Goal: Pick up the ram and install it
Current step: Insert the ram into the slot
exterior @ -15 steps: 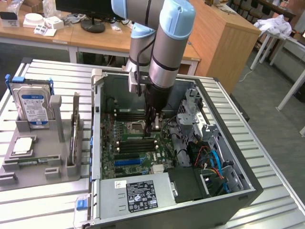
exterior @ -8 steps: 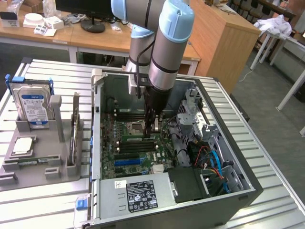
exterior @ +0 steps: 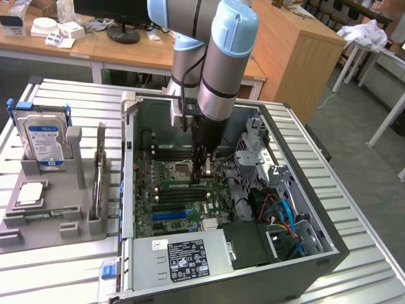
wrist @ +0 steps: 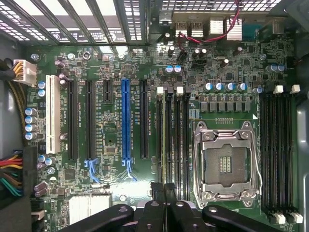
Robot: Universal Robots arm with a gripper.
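My gripper [exterior: 202,172] hangs low inside the open computer case [exterior: 329,253], over the memory slots [wrist: 173,140] beside the empty processor socket [wrist: 226,164]. In the wrist view its two black fingers [wrist: 158,191] stand close together. A thin pale-green strip, the ram [wrist: 163,140] seen edge-on, runs along one slot straight out from between the fingertips [wrist: 164,186]. The fingers look shut on the ram's near end. I cannot tell whether the ram is seated in the slot. The white slot latches [wrist: 160,90] show at the far end.
A grey holder tray [exterior: 50,209] on the exterior view's left carries a silver hard drive [exterior: 44,142], a small square chip [exterior: 30,193] and an upright stand [exterior: 100,177]. Cables [exterior: 281,215] and the power supply [exterior: 183,256] crowd the case. A second bank of memory slots [wrist: 277,154] lies beyond the socket.
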